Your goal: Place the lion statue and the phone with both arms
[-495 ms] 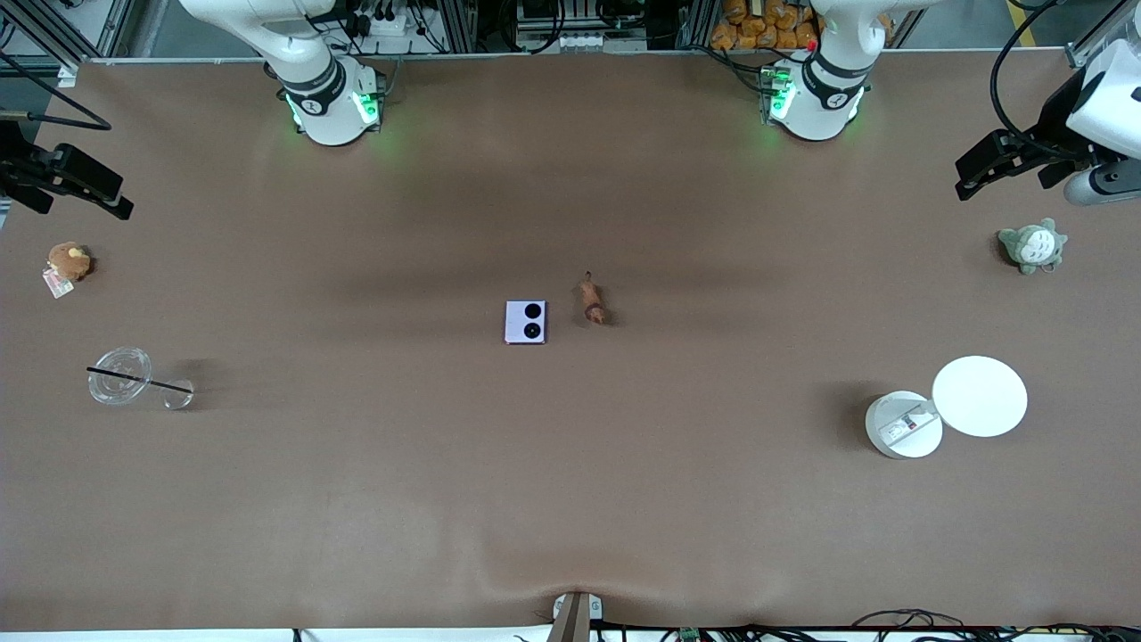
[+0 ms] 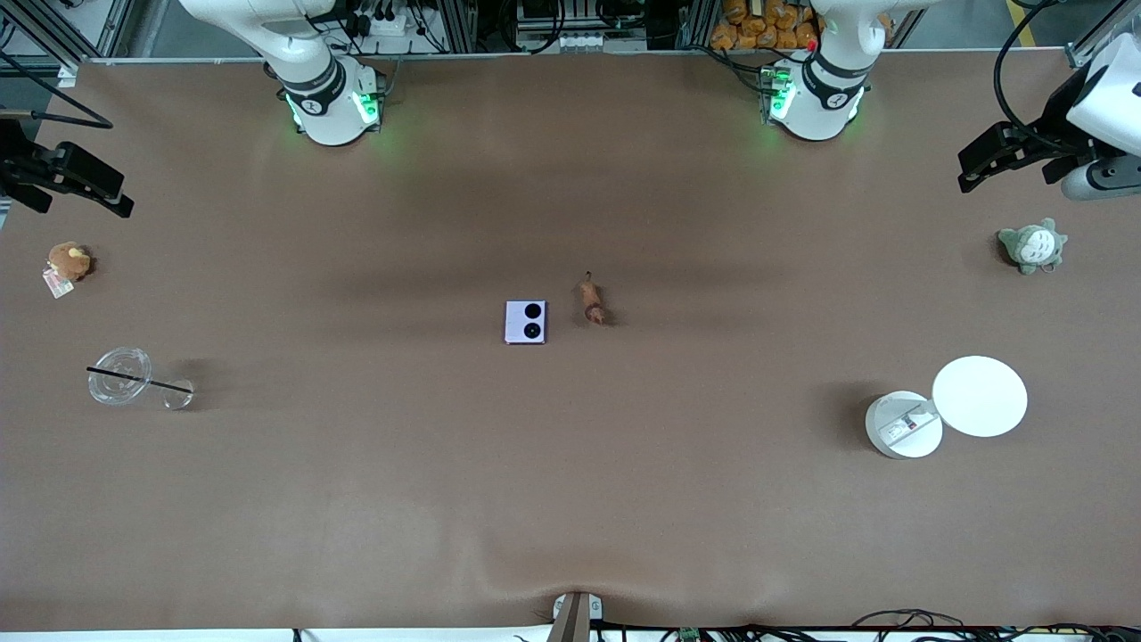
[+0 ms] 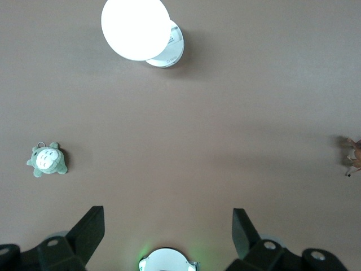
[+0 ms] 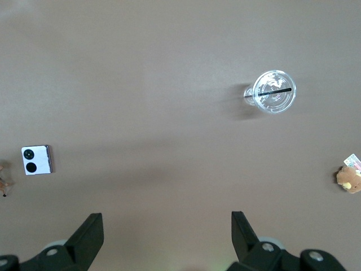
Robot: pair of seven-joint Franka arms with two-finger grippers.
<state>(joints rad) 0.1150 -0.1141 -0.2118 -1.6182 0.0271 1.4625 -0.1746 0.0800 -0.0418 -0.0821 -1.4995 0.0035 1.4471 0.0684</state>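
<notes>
The phone [image 2: 525, 322], a pale lavender square with two black circles, lies flat at the table's middle. The lion statue [image 2: 591, 300], a tiny reddish-brown figurine, lies close beside it toward the left arm's end. My left gripper [image 2: 967, 176] is open and empty, up in the air over the left arm's end of the table, well away from both. My right gripper [image 2: 120, 198] is open and empty over the right arm's end. The right wrist view shows the phone [image 4: 36, 160] and open fingers [image 4: 90, 226]. The left wrist view shows the lion statue [image 3: 353, 158] at its edge.
A grey-green and white plush toy [image 2: 1032, 246] and a white lamp with a round top raised over its base sit at the left arm's end. A brown plush toy [image 2: 68, 261] and a clear cup with a black straw [image 2: 119, 376] sit at the right arm's end.
My left gripper has shifted slightly toward the robots' bases. The phone, the lion statue and the right gripper have not moved.
</notes>
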